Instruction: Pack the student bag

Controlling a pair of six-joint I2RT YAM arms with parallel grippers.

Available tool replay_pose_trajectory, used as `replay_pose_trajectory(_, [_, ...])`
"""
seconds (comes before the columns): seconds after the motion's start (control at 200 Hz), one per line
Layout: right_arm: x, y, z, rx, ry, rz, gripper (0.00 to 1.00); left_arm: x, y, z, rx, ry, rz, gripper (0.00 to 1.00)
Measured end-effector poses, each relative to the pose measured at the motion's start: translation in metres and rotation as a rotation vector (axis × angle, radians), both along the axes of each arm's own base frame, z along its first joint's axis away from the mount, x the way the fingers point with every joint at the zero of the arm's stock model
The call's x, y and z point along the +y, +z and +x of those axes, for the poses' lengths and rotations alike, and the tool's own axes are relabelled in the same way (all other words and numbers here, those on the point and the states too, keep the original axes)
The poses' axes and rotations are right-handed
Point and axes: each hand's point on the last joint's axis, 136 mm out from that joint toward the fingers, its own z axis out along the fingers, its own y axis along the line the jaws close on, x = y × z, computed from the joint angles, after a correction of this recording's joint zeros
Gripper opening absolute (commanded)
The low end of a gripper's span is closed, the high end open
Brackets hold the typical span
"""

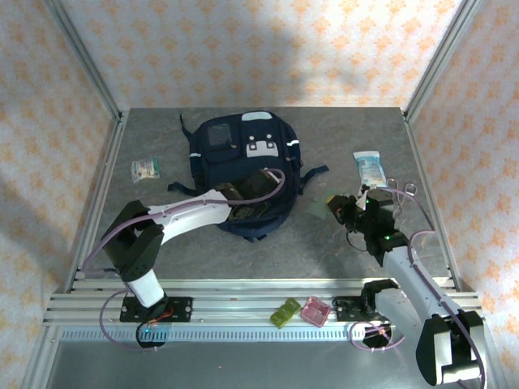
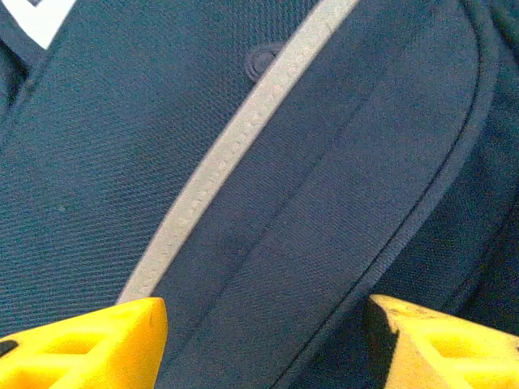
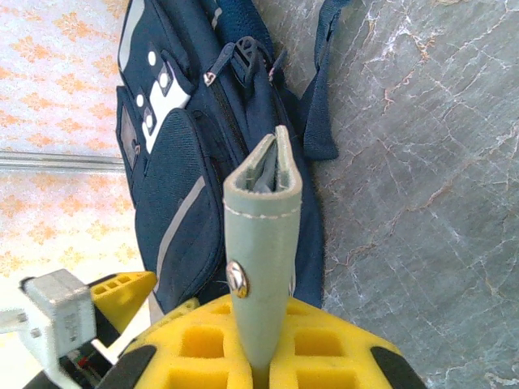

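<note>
Lying face-up at the middle of the grey table, the student bag looked soft and floppy. Its woven navy fabric would likely crumple and slide under a pinch rather than lift as one piece. The left gripper hovered just above the front pocket, jaws spread and empty, with the light diagonal stripe running beneath. A seam or the pocket's rim seemed a surer hold than flat cloth. To the bag's right, the right gripper was pressed together on a pale green snap wallet, which it held upright near a dark strap.
</note>
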Motion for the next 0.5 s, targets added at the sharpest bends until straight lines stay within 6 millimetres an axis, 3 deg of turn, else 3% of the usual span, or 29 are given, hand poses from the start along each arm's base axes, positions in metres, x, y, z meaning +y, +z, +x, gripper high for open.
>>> replay_pose_trajectory(0.07, [0.000,0.001,0.000,-0.003,0.002,0.002,0.05,0.001,-0.007,0.000,0.007,-0.003,0.018,0.66])
replay_pose_trajectory(0.14, [0.001,0.002,0.001,-0.007,0.002,0.003,0.05,0.004,-0.010,0.004,-0.011,0.011,0.041,0.57])
replay_pose_trajectory(0.28, [0.001,0.003,0.001,-0.012,0.005,0.005,0.05,0.011,-0.011,0.013,-0.057,0.063,0.077,0.14])
replay_pose_trajectory(0.345, [0.001,0.003,0.001,-0.012,0.006,0.006,0.05,0.013,-0.008,0.016,-0.072,0.075,0.081,0.00])
replay_pose_trajectory(0.501, [0.002,0.003,0.001,-0.013,0.010,0.007,0.05,0.009,0.005,0.023,-0.099,0.087,0.063,0.00])
